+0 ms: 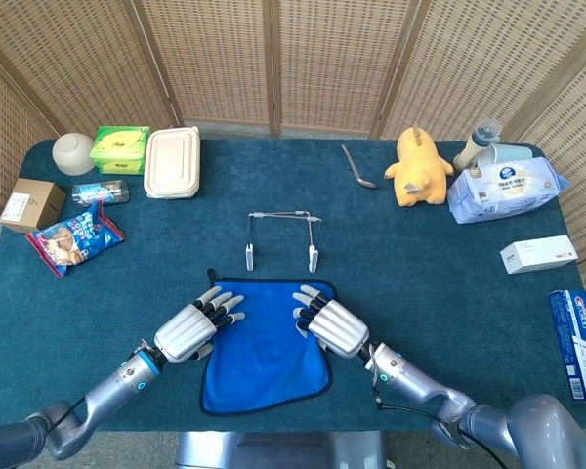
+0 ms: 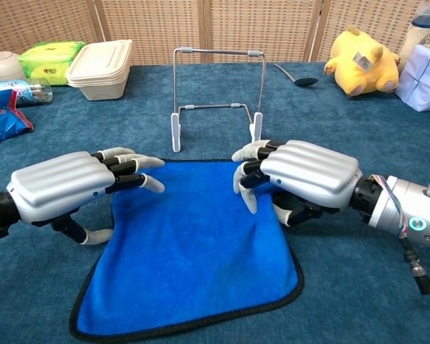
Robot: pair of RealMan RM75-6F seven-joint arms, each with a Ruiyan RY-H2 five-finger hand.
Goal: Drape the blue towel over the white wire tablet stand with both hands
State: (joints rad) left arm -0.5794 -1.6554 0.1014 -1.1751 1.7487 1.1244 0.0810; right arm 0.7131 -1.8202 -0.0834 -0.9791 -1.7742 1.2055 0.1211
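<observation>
The blue towel [image 1: 264, 337] lies flat at the lower middle of the frame, its far edge just below the feet of the white wire stand [image 1: 282, 239], which stands upright and bare at the centre. The left hand [image 2: 72, 188] rests on the towel's left far corner with its fingers spread and nothing between them. The right hand [image 2: 297, 175] sits on the right far corner with its fingers curled down onto the cloth; whether it has actually pinched the fabric I cannot tell.

If only one corner gets gripped, I'd expect the towel to lift crooked and slide off one side. A snagged hem could also drag or tip the light stand.

At the upper left, a closed lunchbox [image 1: 172, 149] hides whatever is inside; the bowl [image 1: 74, 152] beside the green packet [image 1: 118, 149] shows no contents I can make out.
</observation>
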